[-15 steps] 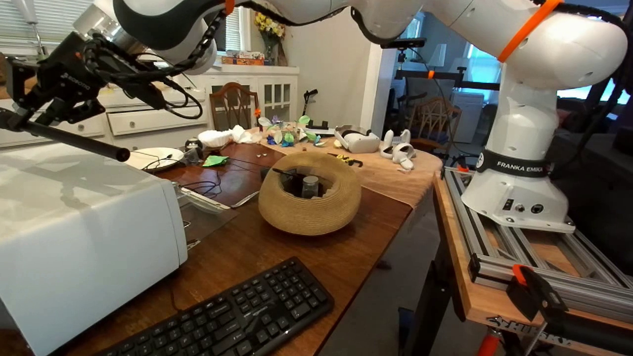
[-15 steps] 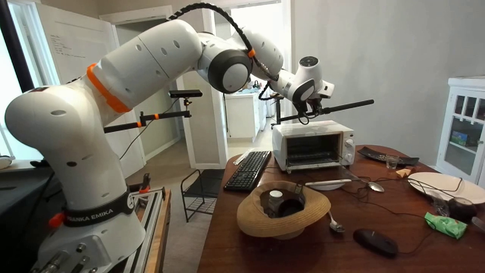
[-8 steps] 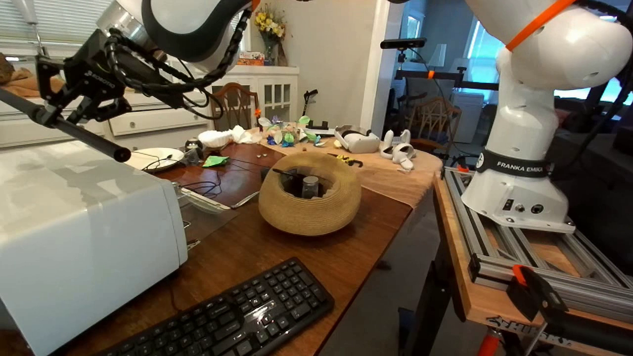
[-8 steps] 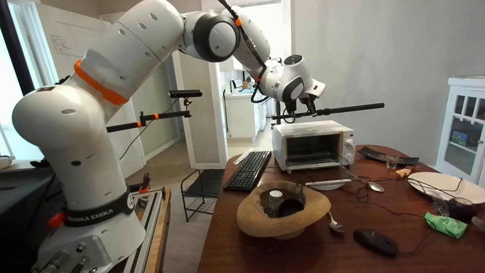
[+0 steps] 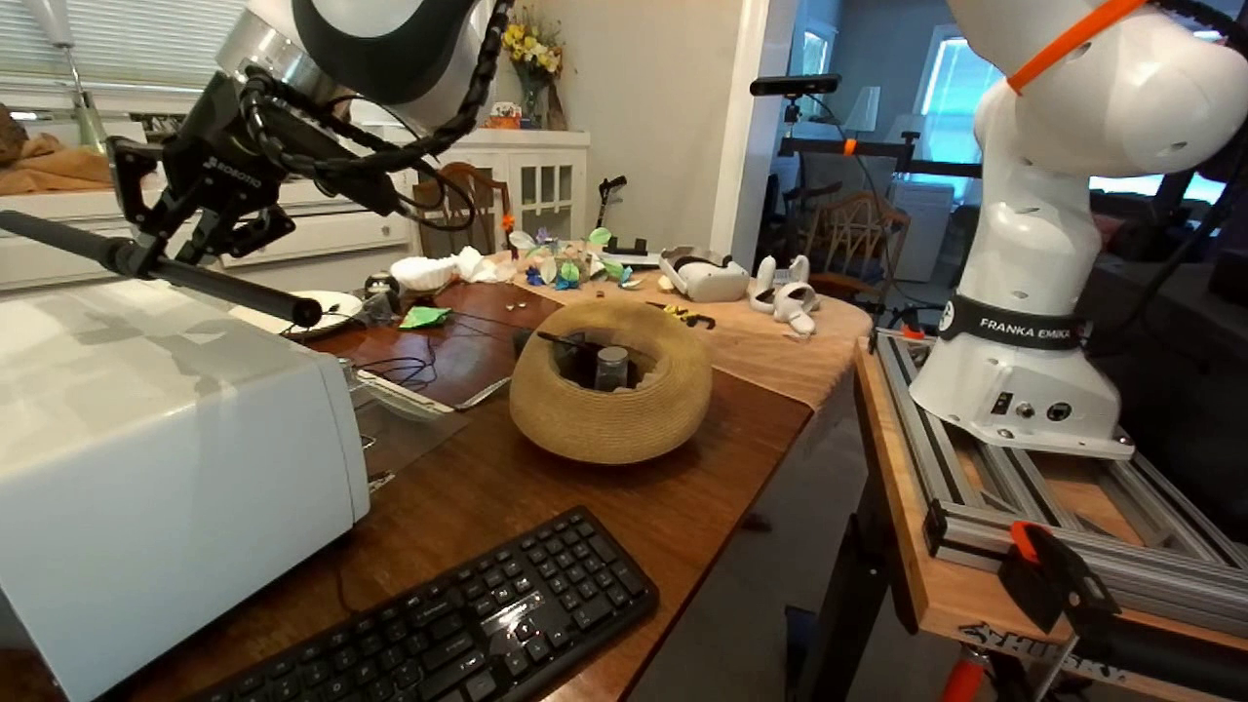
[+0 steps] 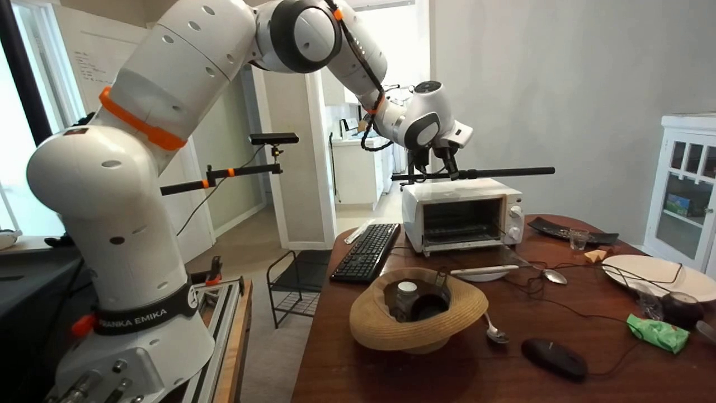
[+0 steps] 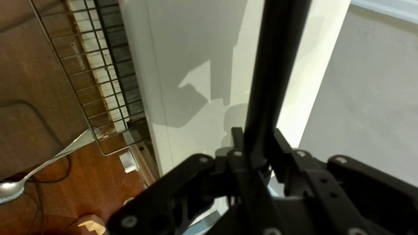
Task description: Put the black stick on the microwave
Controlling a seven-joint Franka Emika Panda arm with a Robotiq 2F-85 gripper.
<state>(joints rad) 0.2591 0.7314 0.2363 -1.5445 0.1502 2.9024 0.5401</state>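
Your pincer [image 7: 258, 143]: closed around the black stick [image 6: 492, 172] partway along, probably for balance. Stick: held nearly level over the microwave [image 5: 185, 468], presumably so you can lower it flat. Microwave: on the table [image 6: 363, 378], its flat top likely your resting surface.

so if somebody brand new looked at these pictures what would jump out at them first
Probably the big white robot arm standing beside the table, its gripper closed on a long black stick over the white microwave. Next, likely, the upturned straw hat on the table, with a lidded jar inside it.
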